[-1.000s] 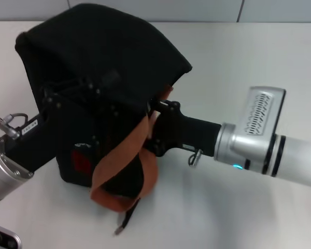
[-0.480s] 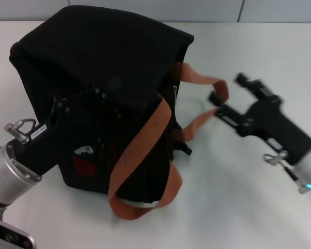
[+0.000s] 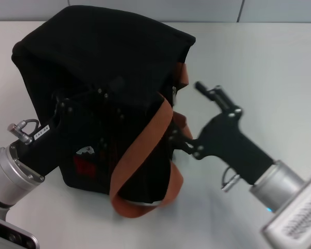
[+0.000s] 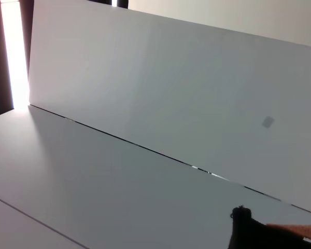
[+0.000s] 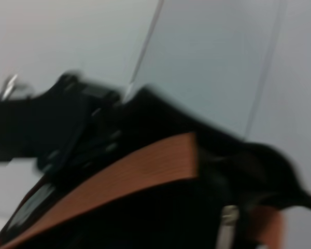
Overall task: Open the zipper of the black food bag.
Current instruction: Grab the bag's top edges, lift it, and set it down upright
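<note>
Zipper pull (image 3: pixel 174 93), small and silvery, hangs at the black food bag's (image 3: pixel 103 57) top rim on its 3 o'clock side. Bag stands on the white table (image 3: pixel 259 67), left of centre, orange-brown straps (image 3: pixel 145 140) draped down its front. Right gripper (image 3: pixel 189 116), fingers spread apart, sits at the bag's 4 o'clock beside the straps. Left gripper (image 3: pixel 93 106) is at the bag's front at 8 o'clock; finger state cannot be told.

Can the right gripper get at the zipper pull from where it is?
Probably yes. The right gripper is open beside the bag, near the silvery pull; only the orange strap hangs close by.
</note>
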Controlling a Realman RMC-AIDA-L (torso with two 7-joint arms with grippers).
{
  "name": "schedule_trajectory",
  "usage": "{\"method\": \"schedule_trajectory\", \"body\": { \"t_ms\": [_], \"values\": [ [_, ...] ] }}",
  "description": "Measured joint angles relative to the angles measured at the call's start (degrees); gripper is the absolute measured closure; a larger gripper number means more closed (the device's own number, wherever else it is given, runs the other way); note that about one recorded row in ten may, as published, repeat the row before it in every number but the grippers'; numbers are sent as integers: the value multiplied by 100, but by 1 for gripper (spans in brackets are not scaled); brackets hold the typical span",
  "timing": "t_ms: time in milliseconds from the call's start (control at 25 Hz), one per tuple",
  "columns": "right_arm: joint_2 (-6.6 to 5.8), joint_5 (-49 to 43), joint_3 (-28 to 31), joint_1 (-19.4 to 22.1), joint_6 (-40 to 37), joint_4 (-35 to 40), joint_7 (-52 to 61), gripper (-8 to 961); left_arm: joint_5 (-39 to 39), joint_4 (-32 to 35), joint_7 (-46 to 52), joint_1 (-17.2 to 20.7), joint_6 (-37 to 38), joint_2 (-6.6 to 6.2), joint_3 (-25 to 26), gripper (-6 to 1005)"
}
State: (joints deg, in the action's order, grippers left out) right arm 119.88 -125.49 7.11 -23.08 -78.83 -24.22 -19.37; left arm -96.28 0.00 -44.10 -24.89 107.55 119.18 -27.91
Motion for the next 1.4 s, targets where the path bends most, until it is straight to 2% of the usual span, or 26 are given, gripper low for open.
{"method": "schedule_trajectory", "body": {
  "t_ms": [40, 240, 640, 960, 1400],
  "values": [
    [0, 1, 11, -79, 271, -162, -407, 128, 2, -1, -1, 0, -5, 0, 3, 839],
    [1, 19, 146, -100, 413, -407, -1161, 128, 10, 0, -3, -4, 18, 0, 11, 839],
    [0, 41, 765, -12, 433, -601, -1965, 128, -17, -1, -3, 34, 67, 0, -11, 838],
    [-1, -8, 718, -82, 492, -674, -2022, 127, -21, -15, -2, 37, 99, 0, -16, 840],
    [0, -31, 449, 26, 440, -735, -2169, 128, -25, -18, -2, 3, 64, 0, -4, 843]
  ]
}}
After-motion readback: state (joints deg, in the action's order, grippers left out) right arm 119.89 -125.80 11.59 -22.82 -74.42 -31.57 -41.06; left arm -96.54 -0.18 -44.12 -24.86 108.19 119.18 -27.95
